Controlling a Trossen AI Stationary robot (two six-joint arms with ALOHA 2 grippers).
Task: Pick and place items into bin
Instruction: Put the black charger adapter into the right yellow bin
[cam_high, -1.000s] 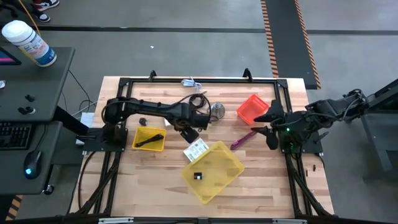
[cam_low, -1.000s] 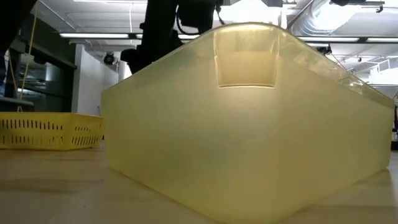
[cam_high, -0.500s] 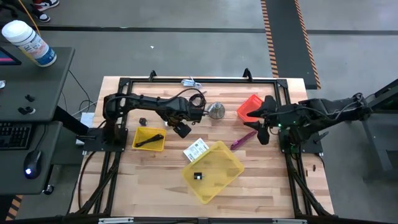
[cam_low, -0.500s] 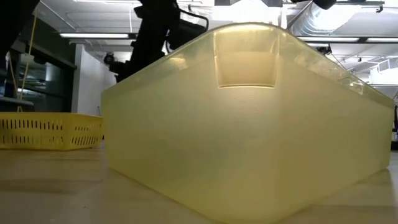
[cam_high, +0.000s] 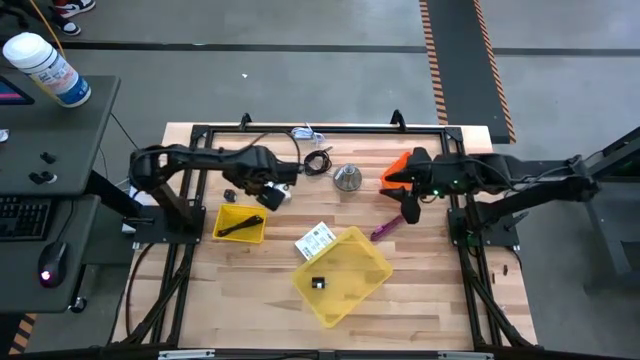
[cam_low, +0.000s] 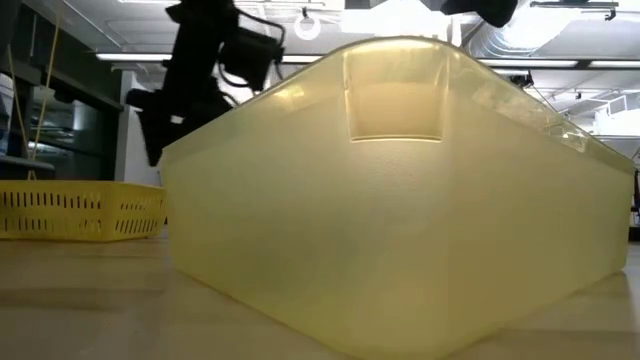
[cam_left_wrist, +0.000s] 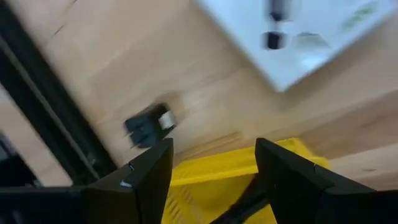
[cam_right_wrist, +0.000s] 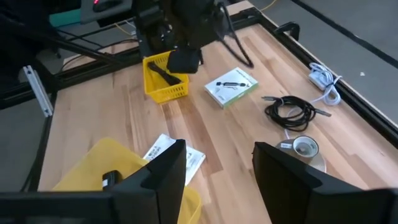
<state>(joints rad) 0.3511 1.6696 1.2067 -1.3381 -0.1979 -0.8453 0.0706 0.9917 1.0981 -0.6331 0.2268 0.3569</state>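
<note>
My left gripper (cam_high: 273, 196) hangs open and empty above the table, beside a small yellow basket (cam_high: 240, 223). Its wrist view (cam_left_wrist: 211, 180) shows a black clip (cam_left_wrist: 148, 124) and a white card with a black mark (cam_left_wrist: 298, 37) lying flat on the wood. My right gripper (cam_high: 410, 209) is open and empty (cam_right_wrist: 221, 180), high above the far end of the purple stick tool (cam_high: 389, 226). A white printed label card (cam_high: 315, 240) lies against the big yellow bin (cam_high: 345, 268), which holds a small black item (cam_high: 318, 283). A coiled black cable (cam_high: 318, 160) lies near the far edge.
A silver cone-shaped piece (cam_high: 347, 178) stands by the cable. An orange bin (cam_high: 398, 172) sits partly under my right arm. A white cord (cam_high: 305, 133) lies at the far rail. The small yellow basket holds a black object. A black frame runs around the table.
My left gripper has drawn back from above the label card toward the table's left and far edges, ending beside the small yellow basket. My right gripper has gone toward the table's left, from beside the orange bin to over its near edge. No object has moved.
</note>
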